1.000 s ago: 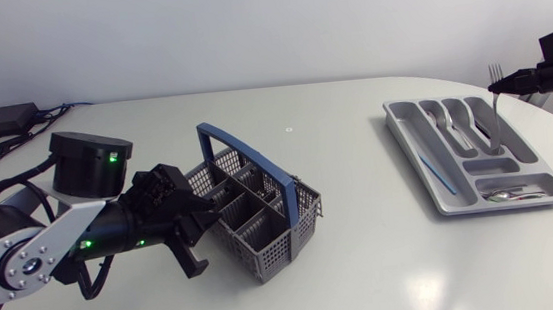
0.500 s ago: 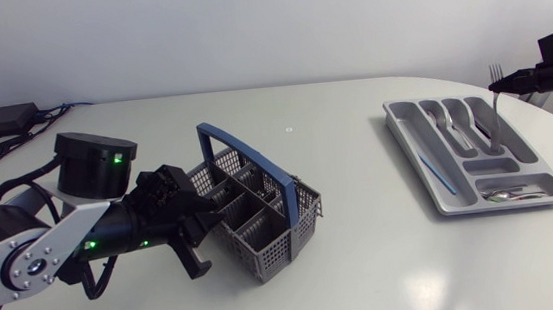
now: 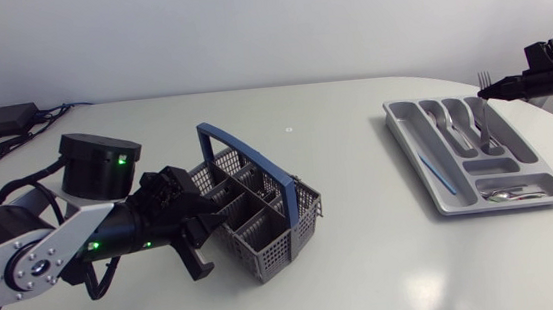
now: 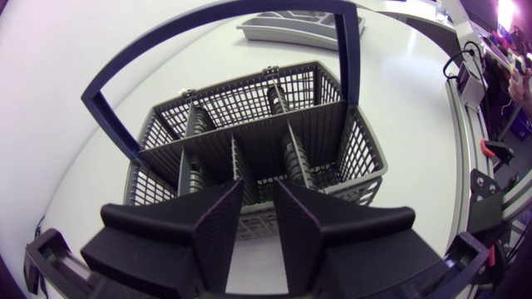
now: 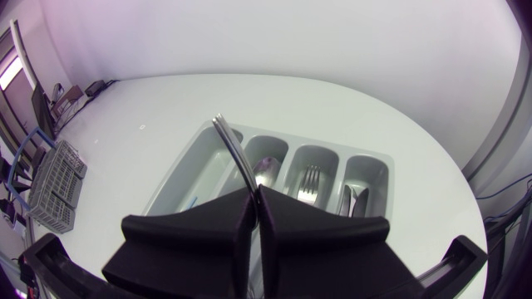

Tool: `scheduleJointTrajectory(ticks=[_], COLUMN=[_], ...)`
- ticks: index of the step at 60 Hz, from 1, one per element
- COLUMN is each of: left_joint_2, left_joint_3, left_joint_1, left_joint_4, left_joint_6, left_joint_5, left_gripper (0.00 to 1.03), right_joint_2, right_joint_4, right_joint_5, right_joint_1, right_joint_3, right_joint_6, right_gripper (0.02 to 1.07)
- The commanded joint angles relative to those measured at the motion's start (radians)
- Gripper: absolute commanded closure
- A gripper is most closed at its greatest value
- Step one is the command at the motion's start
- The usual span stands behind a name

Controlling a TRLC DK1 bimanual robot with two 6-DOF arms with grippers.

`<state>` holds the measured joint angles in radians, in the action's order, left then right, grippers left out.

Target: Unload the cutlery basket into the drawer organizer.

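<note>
My right end effector (image 5: 253,199) was clamped on a silver metal fork (image 5: 231,145), which jutted ahead of its fingers, above the grey plastic drawer organizer (image 3: 405,129). The dark mesh cutlery basket (image 4: 249,149), blue-handled, stood well apart from that organizer. My left end effector (image 4: 258,228) gaped empty just short of the basket.

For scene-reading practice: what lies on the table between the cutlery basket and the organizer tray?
Only bare table between basket and tray, save one tiny mark; the head view shows it.
</note>
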<state>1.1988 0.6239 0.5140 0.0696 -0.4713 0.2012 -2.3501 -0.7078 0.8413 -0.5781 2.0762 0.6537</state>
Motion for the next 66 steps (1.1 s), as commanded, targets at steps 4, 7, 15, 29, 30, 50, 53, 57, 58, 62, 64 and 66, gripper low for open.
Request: scheduleJointTrajectory(ticks=[4,7,15,29,30,50,53,57,58,62,64,66], left_joint_2=[0.016,0.015,0.015,0.013,0.013,0.007,0.007,0.005,0.004,0.002,0.001,-0.001], left_joint_3=[0.007,0.005,0.005,0.005,0.005,0.007,0.007,0.008,0.008,0.008,0.008,0.008], left_joint_1=[0.009,0.009,0.009,0.011,0.011,0.014,0.015,0.017,0.018,0.021,0.023,0.023], left_joint_4=[-0.008,-0.008,-0.008,-0.008,-0.008,-0.002,-0.001,0.001,0.001,0.001,0.001,0.001], left_joint_6=[0.007,0.007,0.007,0.007,0.007,0.007,0.007,0.007,0.008,0.010,0.010,0.010], left_joint_5=[-0.003,-0.003,-0.003,-0.003,-0.003,-0.003,-0.005,-0.005,-0.005,-0.005,-0.005,-0.006], left_gripper=[0.74,0.74,0.74,0.74,0.74,0.74,0.74,0.74,0.74,0.74,0.74,0.74], right_joint_2=[-0.052,-0.060,-0.086,-0.163,-0.167,-0.202,-0.178,-0.143,-0.133,-0.103,-0.097,-0.092], right_joint_4=[-0.015,-0.015,-0.018,-0.067,-0.071,-0.085,-0.078,-0.067,-0.064,-0.047,-0.047,-0.047], right_joint_5=[-0.001,-0.002,-0.002,-0.004,-0.004,-0.028,-0.028,-0.028,-0.028,-0.030,-0.030,-0.031], right_joint_1=[0.012,0.014,0.015,0.012,0.012,0.012,0.012,0.014,0.014,0.014,0.015,0.015], right_joint_3=[0.039,0.045,0.065,0.154,0.159,0.183,0.156,0.119,0.110,0.074,0.071,0.067], right_joint_6=[-0.028,-0.032,-0.040,-0.045,-0.043,-0.046,-0.042,-0.037,-0.037,-0.037,-0.035,-0.035], right_gripper=[1.02,1.01,1.01,0.97,0.96,0.56,0.53,0.53,0.53,0.53,0.53,0.53])
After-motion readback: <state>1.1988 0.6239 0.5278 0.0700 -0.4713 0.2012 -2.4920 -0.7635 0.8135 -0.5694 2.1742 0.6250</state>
